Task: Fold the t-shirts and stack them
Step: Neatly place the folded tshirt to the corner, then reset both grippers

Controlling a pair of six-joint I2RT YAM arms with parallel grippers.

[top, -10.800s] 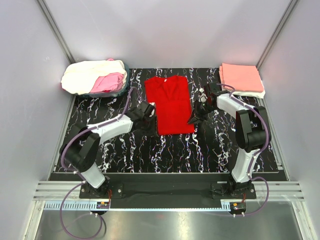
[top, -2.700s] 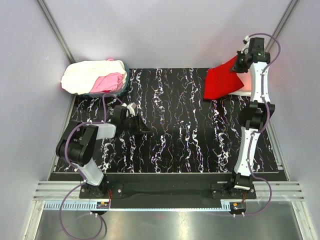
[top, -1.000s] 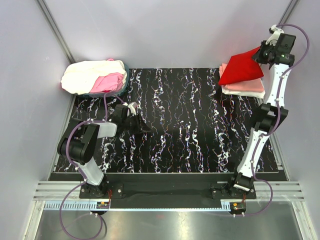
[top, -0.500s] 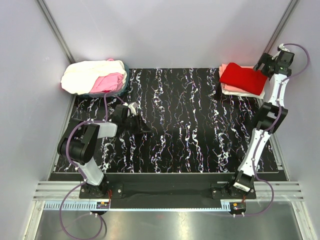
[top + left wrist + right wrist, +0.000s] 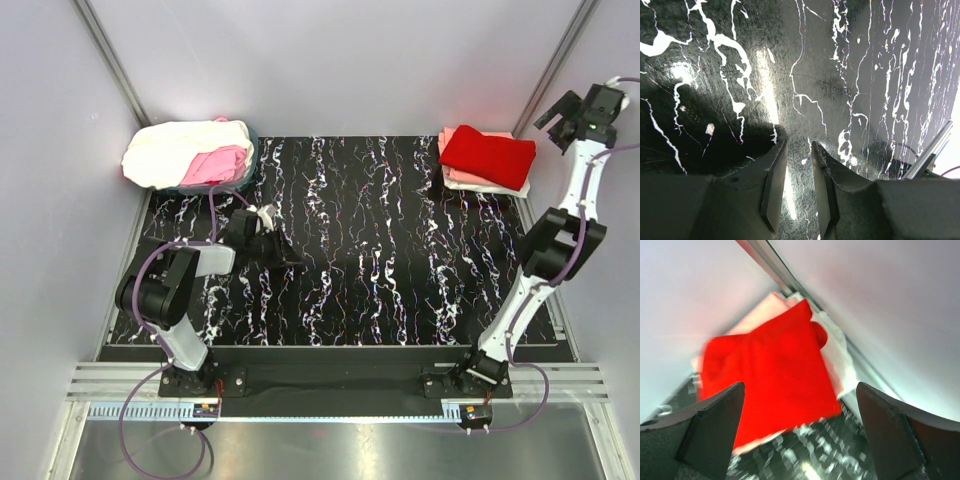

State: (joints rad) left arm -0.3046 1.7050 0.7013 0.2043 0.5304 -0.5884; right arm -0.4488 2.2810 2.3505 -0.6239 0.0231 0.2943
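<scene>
Looking down from the top external camera, the red t-shirt [image 5: 488,156] lies folded at the far right corner of the black marbled table [image 5: 380,260], on top of a salmon-pink shirt [image 5: 470,180] and a white shirt [image 5: 518,188]. The right gripper [image 5: 565,115] hangs raised beyond that stack, near the right wall, apart from the cloth. At the far left corner a cream-white shirt [image 5: 175,148] sits heaped in a loose pile with a pink shirt [image 5: 215,165] showing in its near side. The left gripper [image 5: 275,245] is low over the left part of the table, well apart from both piles.

From the left wrist, the two fingers [image 5: 774,185] are drawn almost together – only a slim gap between them – with the bare marbled surface just beyond their tips.

From the right wrist, the fingers [image 5: 715,430] stand wide apart at the frame's lower corners, gripping nothing. Between and beyond them the red shirt lies flat on the stack – salmon-pink edging it at the far side, white at the right. The picture is somewhat blurred.
</scene>
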